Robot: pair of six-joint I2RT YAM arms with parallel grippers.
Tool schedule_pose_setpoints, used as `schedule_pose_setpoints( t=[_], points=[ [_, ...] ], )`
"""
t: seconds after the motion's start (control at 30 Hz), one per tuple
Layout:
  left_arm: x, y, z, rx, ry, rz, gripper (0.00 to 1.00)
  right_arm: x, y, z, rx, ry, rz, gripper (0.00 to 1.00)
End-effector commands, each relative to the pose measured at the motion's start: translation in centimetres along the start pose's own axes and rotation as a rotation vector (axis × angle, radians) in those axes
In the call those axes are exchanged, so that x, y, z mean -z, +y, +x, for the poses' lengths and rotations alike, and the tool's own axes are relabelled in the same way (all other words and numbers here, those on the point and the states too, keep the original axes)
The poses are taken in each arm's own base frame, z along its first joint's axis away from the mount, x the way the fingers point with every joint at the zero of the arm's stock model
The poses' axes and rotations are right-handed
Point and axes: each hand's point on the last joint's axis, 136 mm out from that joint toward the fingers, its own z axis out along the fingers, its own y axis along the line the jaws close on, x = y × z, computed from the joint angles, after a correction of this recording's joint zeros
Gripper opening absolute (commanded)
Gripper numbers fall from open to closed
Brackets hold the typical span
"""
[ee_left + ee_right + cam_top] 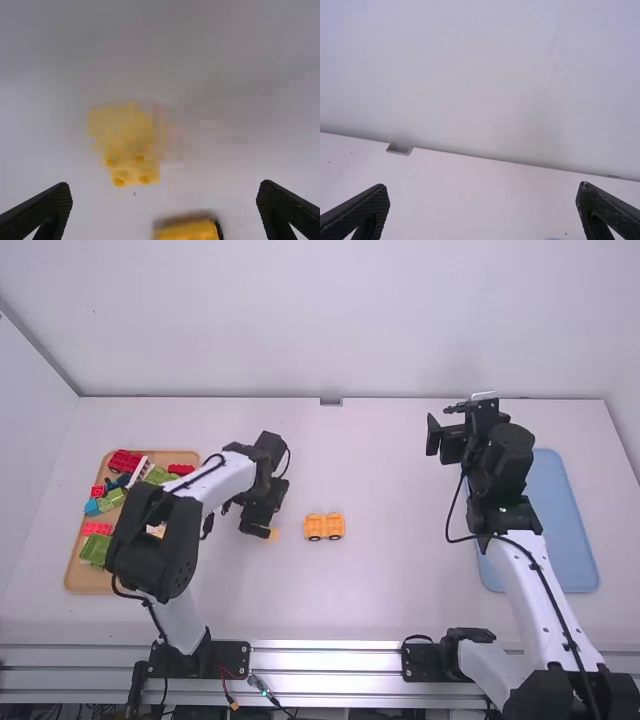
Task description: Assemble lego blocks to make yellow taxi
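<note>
In the high view my left gripper [258,520] is over the table left of centre, with a small yellow block [273,535] at its side. A yellow car-shaped piece [323,527] with wheels stands a little to the right of that block. My left gripper [165,210] is open in its wrist view, with the yellow block [134,145] beyond its fingers and another yellow piece [187,231] with a dark edge between them, low down. My right gripper [443,424] hangs over the right side of the table; in its wrist view the right gripper [483,210] is open and holds nothing.
An orange tray [90,581] of mixed coloured blocks lies on the far left, partly under the left arm. On the right a blue tray [566,530] lies beside the right arm. A white wall [330,320] rises behind the table's far edge.
</note>
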Motion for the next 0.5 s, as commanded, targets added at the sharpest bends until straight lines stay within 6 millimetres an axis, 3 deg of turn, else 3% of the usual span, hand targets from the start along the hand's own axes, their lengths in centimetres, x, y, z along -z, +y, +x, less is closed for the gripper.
schedule_pose_setpoints(
  t=[0.0, 0.03, 0.17, 0.2, 0.23, 0.37, 0.47],
  points=[
    [3.3, -2.3, -1.1, -0.486, -0.057, 0.05, 0.99, 0.7, 0.0, -2.3, 0.001, -0.05, -0.002, 0.99],
    [4.8, -3.1, -1.2, -0.696, -0.08, 0.059, 0.99, 0.7, 0.0, -2.1, 0.0, -0.041, -0.002, 0.99],
    [7.2, -4.9, -2.2, -1.139, -0.183, 0.053, 0.99, 0.7, 0.2, -1.3, -0.004, -0.01, -0.01, 0.99],
    [7.4, -5.0, -2.3, -1.178, -0.193, 0.05, 0.99, 0.7, 0.2, -1.2, -0.005, -0.008, -0.01, 0.99],
    [8.1, -5.4, -2.6, -1.338, -0.22, 0.036, 0.99, 0.7, 0.2, -1.1, -0.018, 0.001, -0.009, 0.99],
    [9.1, -7.2, -2.6, -1.688, -0.301, 0.049, 0.99, 0.7, 0.1, -1.1, -0.035, 0.0, -0.007, 0.99],
    [9.1, -7.7, -2.5, -2.064, -0.342, 0.008, 0.99, 0.7, 0.1, -1.1, -0.035, -0.001, -0.006, 0.99]
  ],
)
